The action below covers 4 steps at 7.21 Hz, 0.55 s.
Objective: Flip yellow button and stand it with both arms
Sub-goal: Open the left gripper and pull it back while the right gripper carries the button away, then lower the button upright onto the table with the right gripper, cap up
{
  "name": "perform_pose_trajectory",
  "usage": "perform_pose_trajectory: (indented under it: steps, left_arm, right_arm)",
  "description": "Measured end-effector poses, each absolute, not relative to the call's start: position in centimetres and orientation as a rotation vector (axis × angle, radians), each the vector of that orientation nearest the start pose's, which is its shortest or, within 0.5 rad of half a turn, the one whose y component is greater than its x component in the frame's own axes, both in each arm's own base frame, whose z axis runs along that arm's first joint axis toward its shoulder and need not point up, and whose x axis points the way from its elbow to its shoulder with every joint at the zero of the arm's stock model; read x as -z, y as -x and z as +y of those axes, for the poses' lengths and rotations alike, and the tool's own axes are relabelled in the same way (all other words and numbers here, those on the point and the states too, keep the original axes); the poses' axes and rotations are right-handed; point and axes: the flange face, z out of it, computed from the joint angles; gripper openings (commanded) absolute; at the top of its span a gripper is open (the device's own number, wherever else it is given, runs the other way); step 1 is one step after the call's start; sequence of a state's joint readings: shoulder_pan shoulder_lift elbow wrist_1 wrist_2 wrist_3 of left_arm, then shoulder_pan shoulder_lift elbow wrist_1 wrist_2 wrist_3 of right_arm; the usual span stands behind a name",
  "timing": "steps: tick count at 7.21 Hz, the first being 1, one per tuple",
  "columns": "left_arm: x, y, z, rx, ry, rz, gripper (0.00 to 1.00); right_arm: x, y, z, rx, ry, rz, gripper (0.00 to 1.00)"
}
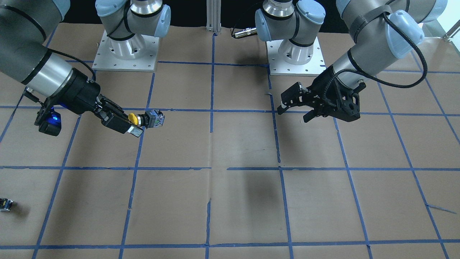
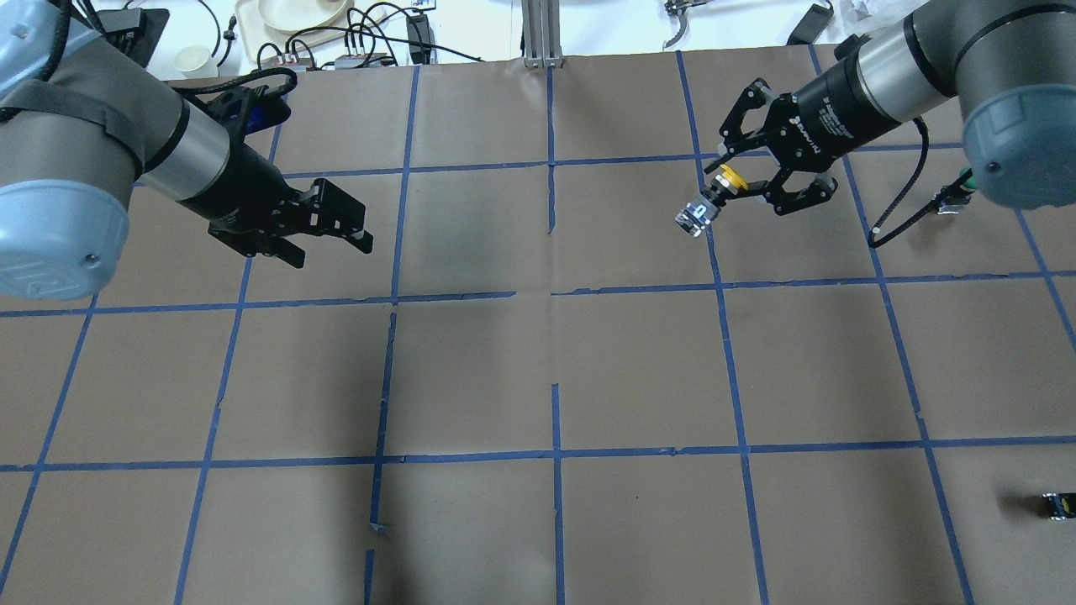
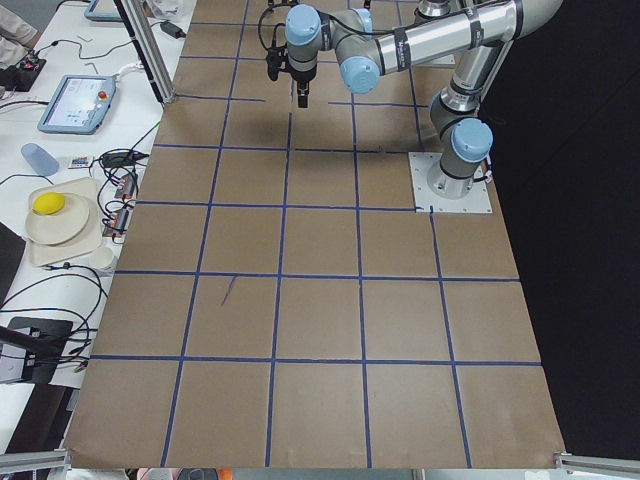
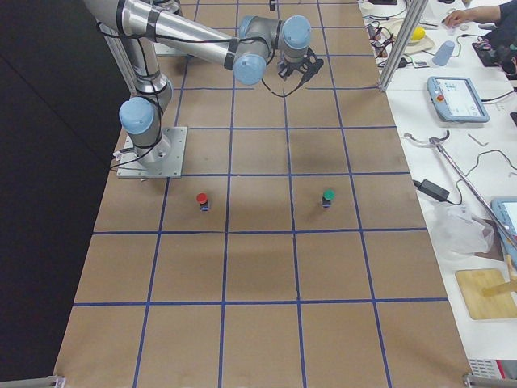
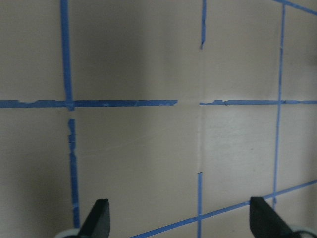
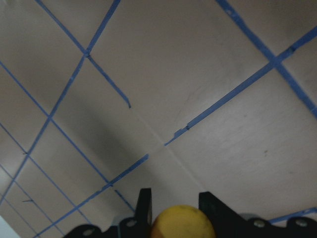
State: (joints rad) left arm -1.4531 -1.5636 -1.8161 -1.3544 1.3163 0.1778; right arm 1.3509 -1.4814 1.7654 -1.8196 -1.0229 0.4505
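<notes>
The yellow button (image 1: pixel 133 118) lies sideways in my right gripper (image 1: pixel 132 121), clear of the table. The fingers are shut on its yellow cap, and the black and grey base (image 1: pixel 154 118) sticks out past the fingertips towards the table's middle. In the overhead view the right gripper (image 2: pixel 733 179) holds the cap (image 2: pixel 732 176) with the base (image 2: pixel 696 215) pointing down-left. The cap (image 6: pixel 181 221) shows low in the right wrist view. My left gripper (image 2: pixel 334 238) is open and empty, far across the table; it also shows in the front-facing view (image 1: pixel 293 109) and the left wrist view (image 5: pixel 181 220).
The red-capped button's small dark base shows at the overhead view's right edge, also in the front-facing view (image 1: pixel 5 204). The red-capped button (image 4: pixel 202 199) and a green-capped button (image 4: pixel 328 196) stand on the right end. Brown paper with blue tape grid (image 2: pixel 555 290) covers the table.
</notes>
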Motion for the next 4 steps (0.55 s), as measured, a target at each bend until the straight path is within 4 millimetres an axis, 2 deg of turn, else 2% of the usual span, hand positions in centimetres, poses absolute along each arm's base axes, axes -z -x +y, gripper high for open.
perform_pose_trajectory:
  steps: [2,4]
  left_arm:
    - [-41.3,14.3,-48.7,0.042,-0.281,3.187,0.99]
    - [-43.6,15.9,-49.8,0.057,-0.313,3.125,1.0]
  right_arm:
    - [-36.6,-2.1,-53.3,-0.031,-0.559,2.664,0.19]
    - [-35.0,2.6,-52.7,0.086,-0.18,2.826,0.18]
